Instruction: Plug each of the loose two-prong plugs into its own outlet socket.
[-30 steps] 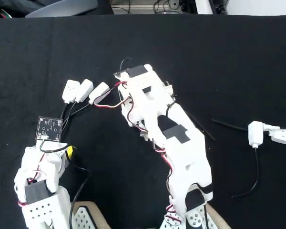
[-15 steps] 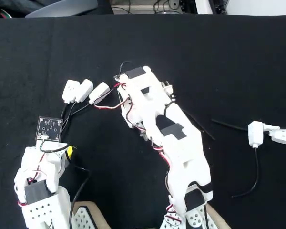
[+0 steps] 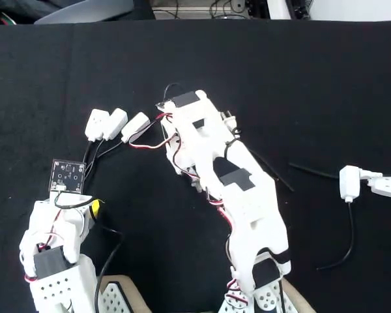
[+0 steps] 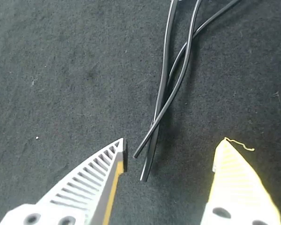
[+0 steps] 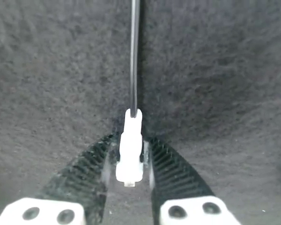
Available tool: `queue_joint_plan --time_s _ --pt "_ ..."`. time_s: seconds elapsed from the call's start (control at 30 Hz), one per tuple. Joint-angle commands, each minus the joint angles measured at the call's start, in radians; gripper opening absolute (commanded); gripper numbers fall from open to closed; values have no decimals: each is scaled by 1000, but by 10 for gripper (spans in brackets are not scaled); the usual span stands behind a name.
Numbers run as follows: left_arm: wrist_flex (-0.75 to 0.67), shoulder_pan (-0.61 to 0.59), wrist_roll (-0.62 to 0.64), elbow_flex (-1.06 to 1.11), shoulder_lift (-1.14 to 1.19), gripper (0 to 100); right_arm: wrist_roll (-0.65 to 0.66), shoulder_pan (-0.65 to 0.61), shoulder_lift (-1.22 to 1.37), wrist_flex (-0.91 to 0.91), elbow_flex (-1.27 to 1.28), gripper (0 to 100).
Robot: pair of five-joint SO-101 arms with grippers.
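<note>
Hardly anything has moved: the right jaws stay clamped on a white plug, while the left jaws gape wide over black cords on the bench.

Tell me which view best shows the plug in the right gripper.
The right wrist view: the white plug sits clamped between the right gripper's fingers, its black cable running straight ahead. In the high view the right arm covers it. The left wrist view looks at other black cables on the cloth.
</note>
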Motion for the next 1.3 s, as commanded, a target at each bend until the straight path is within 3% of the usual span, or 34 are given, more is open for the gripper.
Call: queue_joint_plan --time_s 0.0,0.23,0.63,0.97,1.13,1.27 --pt "-21 -8 6 18 -3 299 5 -14 -22 -2 -47 41" --pt "-23 -8 6 18 -3 299 -37 -48 -202 -41 99 31" --pt "-23 -2 6 18 -3 299 -32 -68 -644 -316 512 31" --pt "-25 7 8 18 -5 299 -35 -212 -1162 -845 1069 32" --pt "-17 131 9 18 -5 299 -38 -250 -1360 -1157 1320 31" --pt "-17 248 11 18 -5 299 -52 -250 -1471 -1267 1420 31"
